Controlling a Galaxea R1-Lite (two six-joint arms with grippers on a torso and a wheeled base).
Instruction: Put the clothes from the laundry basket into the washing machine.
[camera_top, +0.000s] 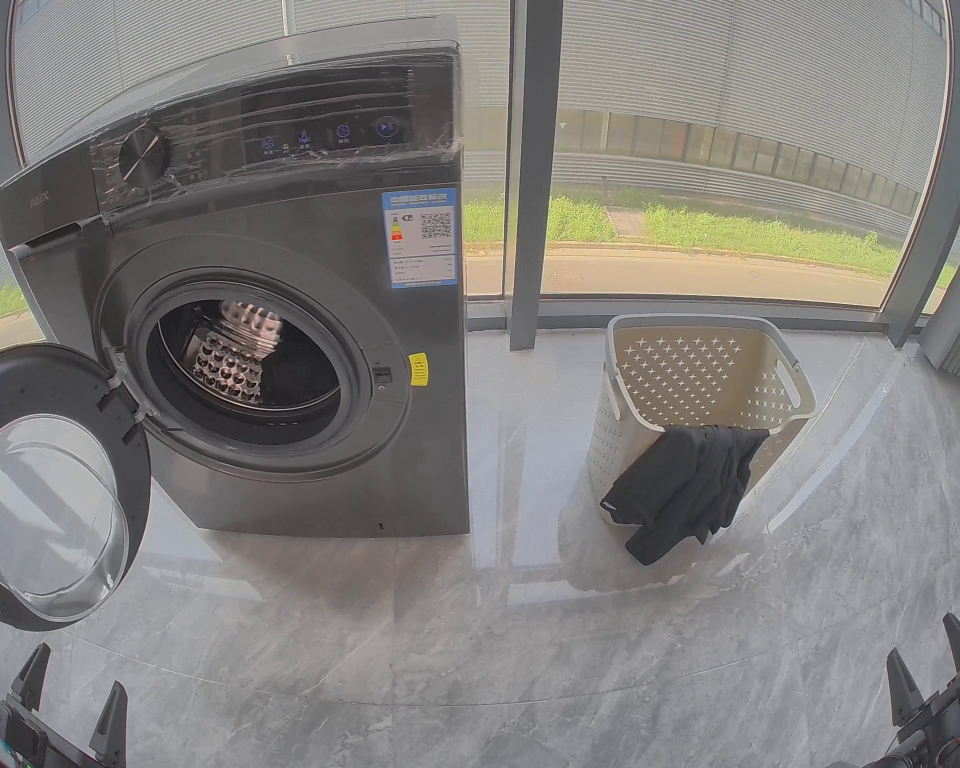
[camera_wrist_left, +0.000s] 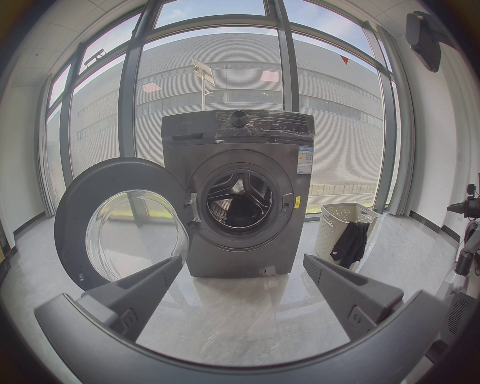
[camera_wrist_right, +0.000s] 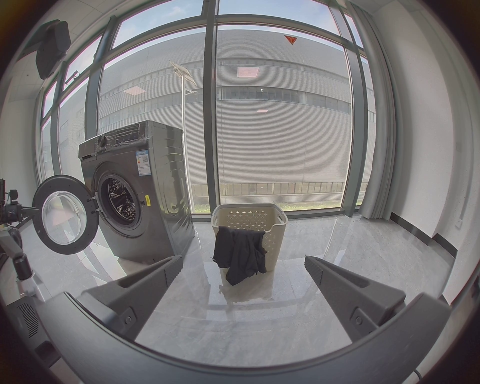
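Black garment is the only piece of clothing I can make out. It's draped over the near rim of the laundry basket, with most of it hanging outside down the front wall and the lower end close to the floor. Long axis runs roughly top to bottom, slanting a little toward the washing machine side.

Basket interior: the perforated inner walls are bare as far as they show. Can't see the bottom, so can't rule out more clothes in there. Basket stands on the floor by the window, just to the right of the washing machine, not touching it.

Washing machine: door is swung fully open to the robot's left, so the opening is clear. Metal drum shows ribs and holes, no clothes visible inside.

Key relation: the garment lies ahead of the right gripper and slightly toward the left arm's side. The left gripper sits below the open door, much farther from the basket. Right arm is the nearer one, so my call is that it takes the pick. Both grippers are well apart from the basket, fingers spread wide, holding nothing.

Judgement: no transfer done yet. Next move needs the right arm to close the gap and pinch the bunched fabric at the rim, not the loose tail. Risk: dragging the light basket along, or the tail snagging on the rim.
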